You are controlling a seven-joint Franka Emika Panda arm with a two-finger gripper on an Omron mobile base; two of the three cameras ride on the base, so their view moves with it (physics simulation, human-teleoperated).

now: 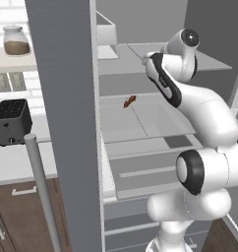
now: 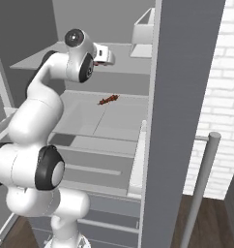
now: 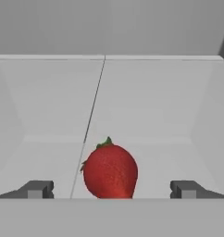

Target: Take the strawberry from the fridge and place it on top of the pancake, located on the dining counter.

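The strawberry [image 3: 110, 171], bright red with a green top, lies on a pale shelf inside the fridge [image 3: 146, 106], straight ahead of the hand. My gripper [image 3: 111, 189] is open, with its two dark fingertips standing wide on either side of the fruit and not touching it. From the base, the white arm reaches into the open fridge [image 1: 67, 123] at the upper shelf [image 2: 124, 65], where the hand [image 2: 103, 54] hovers. The pancake and the dining counter are out of view.
An elongated reddish-brown food item [image 1: 130, 101] [image 2: 108, 100] lies on the middle shelf. The open doors with bar handles [image 1: 42, 192] [image 2: 201, 189] flank the arm. A toaster [image 1: 12, 122] and a jar [image 1: 16, 40] stand left; a brick wall [image 2: 220, 97] is at the right.
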